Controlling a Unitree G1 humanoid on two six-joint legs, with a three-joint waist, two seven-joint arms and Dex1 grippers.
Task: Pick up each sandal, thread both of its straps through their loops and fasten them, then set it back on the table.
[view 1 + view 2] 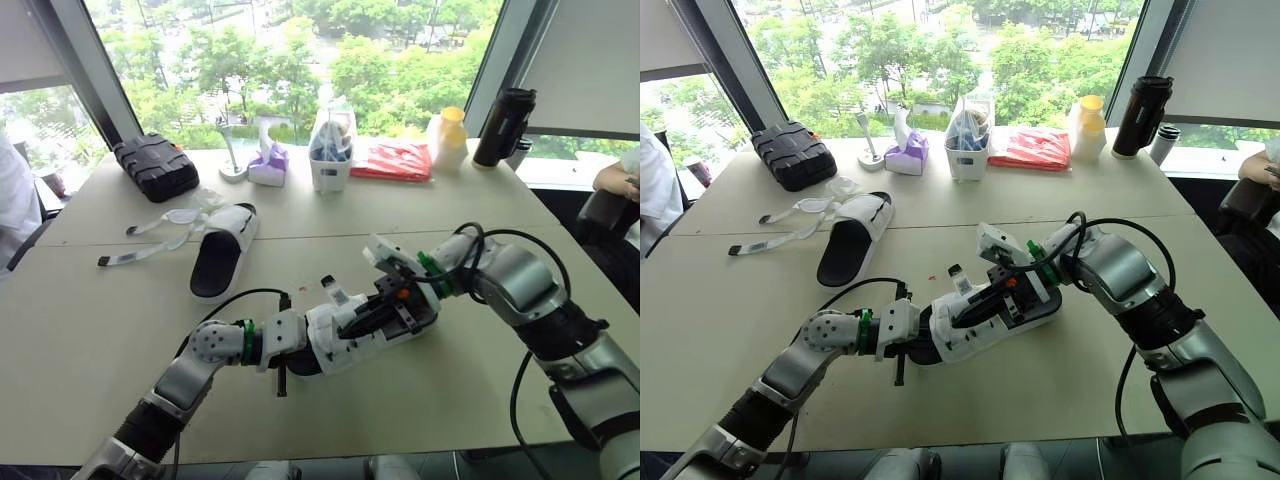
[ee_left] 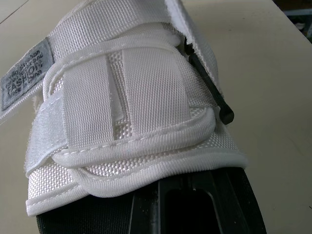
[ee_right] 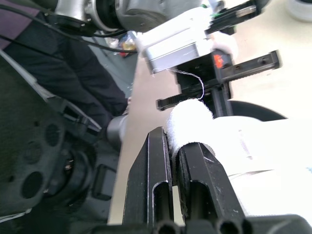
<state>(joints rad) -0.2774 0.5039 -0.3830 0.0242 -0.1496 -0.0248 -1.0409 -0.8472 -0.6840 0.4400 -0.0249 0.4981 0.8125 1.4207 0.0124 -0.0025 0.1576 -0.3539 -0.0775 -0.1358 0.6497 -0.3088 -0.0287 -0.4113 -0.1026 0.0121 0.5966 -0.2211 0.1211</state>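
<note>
Pinching the white strap (image 3: 191,117) by its end, the right gripper (image 3: 171,140) is clenched on it above the sandal (image 1: 345,345). This sandal sits right of the second sandal (image 1: 222,255) and nearer the robot. The left gripper (image 1: 305,345) grasps its toe end, low over the table (image 1: 100,330). A black loop (image 2: 214,97) lies along the side of the upper. The hook-and-loop strap could stick to the upper before it reaches the loop if it sags or brushes the webbing. A hard pull could drag the strap out of the narrow pinch or twist the sandal in the left grip. The second sandal's straps lie loose, not yet fastened
</note>
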